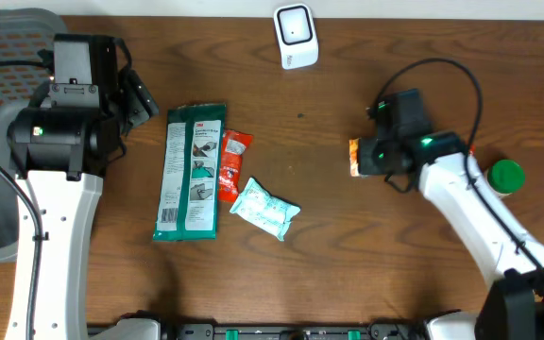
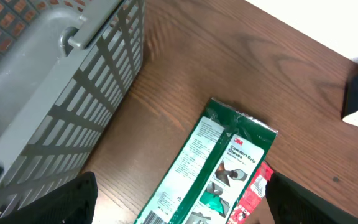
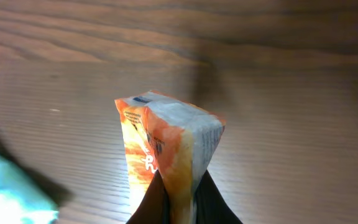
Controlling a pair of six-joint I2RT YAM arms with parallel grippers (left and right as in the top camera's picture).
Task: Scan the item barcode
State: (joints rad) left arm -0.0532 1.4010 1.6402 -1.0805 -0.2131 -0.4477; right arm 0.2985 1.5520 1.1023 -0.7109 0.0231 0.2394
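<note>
Grasp made: orange packet (image 3: 166, 149) is gripped in the closed right claw (image 3: 176, 202), short of the scanner (image 1: 296, 36) and to its right; left claw (image 1: 144, 99) is held wide, empty; presentation for scanning is judged outstanding.

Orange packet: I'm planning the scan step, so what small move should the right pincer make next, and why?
Probably lift the packet a little and begin carrying it toward the scanner. The right pincer is shut on it, and the scanner stands well apart, farther back and to the left, so the packet is not yet in front of it.
</note>
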